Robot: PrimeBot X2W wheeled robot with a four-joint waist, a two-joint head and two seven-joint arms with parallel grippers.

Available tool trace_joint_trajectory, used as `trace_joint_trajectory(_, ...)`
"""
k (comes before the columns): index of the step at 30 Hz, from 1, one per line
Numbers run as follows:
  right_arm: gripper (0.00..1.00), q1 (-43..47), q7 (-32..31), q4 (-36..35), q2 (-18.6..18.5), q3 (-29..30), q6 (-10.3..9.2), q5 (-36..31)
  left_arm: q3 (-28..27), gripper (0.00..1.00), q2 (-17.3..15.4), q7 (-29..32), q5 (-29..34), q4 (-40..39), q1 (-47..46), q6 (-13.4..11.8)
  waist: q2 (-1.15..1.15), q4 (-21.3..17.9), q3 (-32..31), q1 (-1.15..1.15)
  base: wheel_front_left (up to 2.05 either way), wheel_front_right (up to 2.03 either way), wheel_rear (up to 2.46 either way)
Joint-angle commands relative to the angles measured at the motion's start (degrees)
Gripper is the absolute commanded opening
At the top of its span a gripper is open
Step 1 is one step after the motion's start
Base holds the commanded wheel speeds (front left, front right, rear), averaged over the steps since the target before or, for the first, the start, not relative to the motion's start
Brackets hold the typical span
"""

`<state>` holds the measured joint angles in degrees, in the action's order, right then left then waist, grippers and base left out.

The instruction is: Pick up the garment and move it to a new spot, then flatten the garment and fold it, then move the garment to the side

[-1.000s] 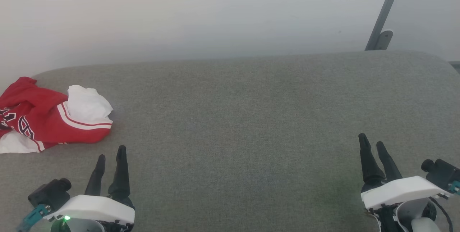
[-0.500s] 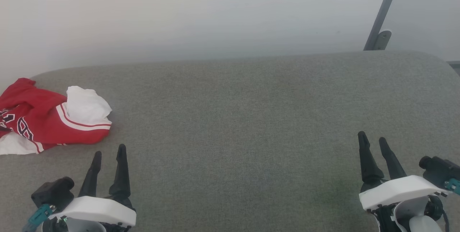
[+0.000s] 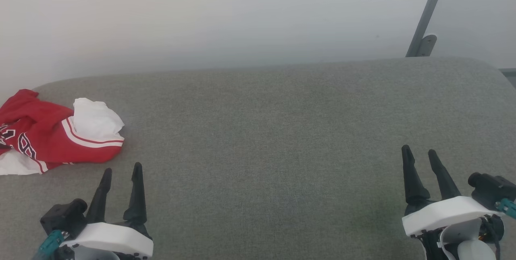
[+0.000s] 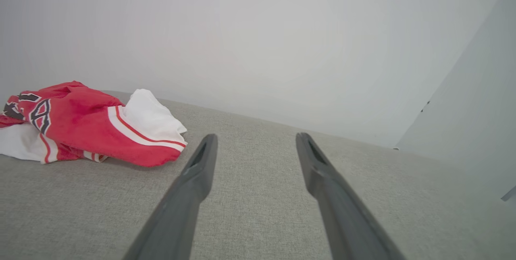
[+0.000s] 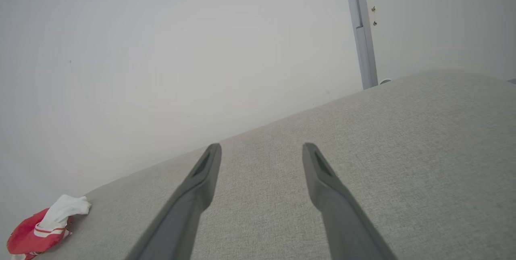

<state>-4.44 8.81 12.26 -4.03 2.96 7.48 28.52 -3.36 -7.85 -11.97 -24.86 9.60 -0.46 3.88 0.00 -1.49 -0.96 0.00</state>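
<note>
So the left gripper [image 3: 122, 167] hangs spread wide, nothing in it. The right gripper [image 3: 418, 149], way off to its right, same deal. The garment [image 3: 56, 141] lies crumpled on the grey cushion [image 3: 262, 131] just beyond the left gripper, to its left.

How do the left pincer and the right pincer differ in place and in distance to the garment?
The left pincer is at the lower left of the head view, close to the garment; the right pincer is at the lower right, far from it. The left pincer's wrist view shows the garment large; the right pincer's shows it small, in a corner. Both are open and empty over the grey cushion.
</note>
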Motion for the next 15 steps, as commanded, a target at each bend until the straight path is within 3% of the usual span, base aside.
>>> trace_joint_trajectory(1, 1.00, -0.6, 0.4, -0.6, -0.3, 0.0, 0.02, -1.2, -0.2, 1.00, -0.2, -0.4, 0.9, -0.4, 0.0, 0.3, 0.00, 0.0, 0.0, 0.00, 0.00, 0.00, 0.00)
trace_joint_trajectory(15, 1.00, 0.0, 2.1, -0.9, -0.8, 0.1, 0.01, -7.1, -0.6, 1.00, -0.7, -2.0, 7.1, -0.4, 0.7, 1.0, 0.00, -0.4, -0.5, 0.00, 0.00, 0.00, 0.00)
